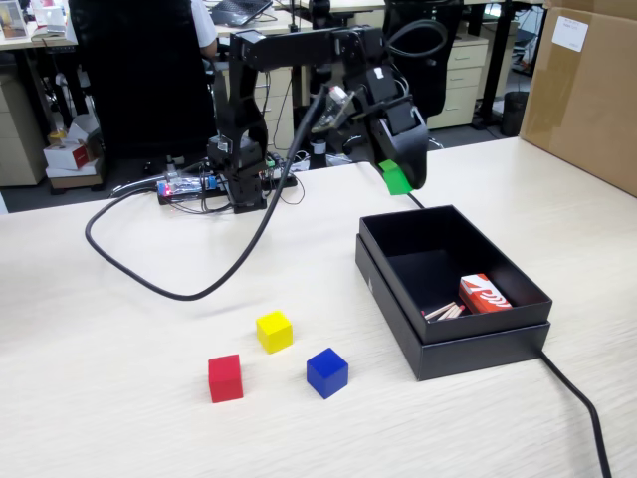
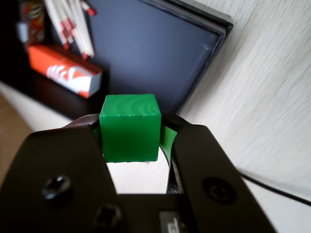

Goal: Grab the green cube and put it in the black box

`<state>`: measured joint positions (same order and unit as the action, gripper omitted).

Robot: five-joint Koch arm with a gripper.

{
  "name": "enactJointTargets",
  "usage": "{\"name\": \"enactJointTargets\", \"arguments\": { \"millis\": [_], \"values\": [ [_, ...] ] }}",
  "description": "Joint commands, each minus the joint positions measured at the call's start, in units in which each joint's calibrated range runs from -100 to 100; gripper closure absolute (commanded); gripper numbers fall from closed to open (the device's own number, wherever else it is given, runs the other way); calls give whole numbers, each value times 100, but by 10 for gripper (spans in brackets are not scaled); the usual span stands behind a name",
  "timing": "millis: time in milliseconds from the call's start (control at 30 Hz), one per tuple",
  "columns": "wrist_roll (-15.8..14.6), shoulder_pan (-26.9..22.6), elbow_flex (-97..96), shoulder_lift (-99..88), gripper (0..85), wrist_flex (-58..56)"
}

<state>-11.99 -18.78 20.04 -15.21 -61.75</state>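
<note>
There is printing on the red-and-white packet [image 1: 484, 294] lying inside the black box [image 1: 398, 284]; in my wrist view it shows white curved markings on red, too blurred for me to read any word. Beside it lie some thin white sticks [image 2: 73, 24] with red ends, and a second printed packet in the dark upper left corner of my wrist view is too dim to make out. A white label [image 1: 569, 33] sits on the brown cardboard carton [image 1: 587, 95] at the right edge of the fixed view, its text too small to read.

My arm rises from its base [image 1: 237, 164] at the far side of the surface [image 1: 119, 398], the upper link running level toward the right of the fixed view, and my wrist bends down so that my gripper [image 2: 131, 131] hangs in the air above the far rim of the black box. My fingers [image 2: 73, 160] are clamped on the green cube [image 2: 130, 127], one on each side of it, and the cube is off the surface, just over the box's far edge.

On the surface to the left of the box in the fixed view, well apart from me, stand the yellow cube [image 1: 274, 331], the red cube [image 1: 225, 377] and the blue cube [image 1: 326, 372]. A black cable [image 1: 189, 284] loops across the surface from my base.
</note>
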Motion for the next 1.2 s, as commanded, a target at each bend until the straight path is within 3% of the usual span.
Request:
{"name": "enactJointTargets", "arguments": {
  "millis": [0,567,633,900,1167],
  "values": [
    [-73,-10,453,207,846,-15],
    [-371,20,553,2537,843,115],
    [-366,20,453,2640,727,115],
    [-176,24,127,2376,428,218],
    [63,59,-490,437,414,780]
  ]
}}
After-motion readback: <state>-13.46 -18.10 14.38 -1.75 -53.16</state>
